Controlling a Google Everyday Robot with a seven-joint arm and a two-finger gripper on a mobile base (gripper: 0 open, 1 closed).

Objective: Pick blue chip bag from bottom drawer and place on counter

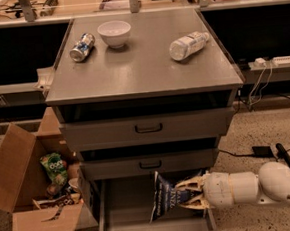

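The blue chip bag [167, 197], dark navy with white lettering, stands upright just above the floor of the open bottom drawer [123, 209]. My gripper [187, 196] reaches in from the right on a white arm and is shut on the bag's right edge. The counter [136, 68] is the grey cabinet top above.
On the counter lie a can [82, 46], a white bowl [114, 33] and a clear water bottle [188, 45]. Two closed drawers with black handles [148, 128] sit above the open one. An open cardboard box [25, 182] with a green snack bag [54, 168] stands at the left.
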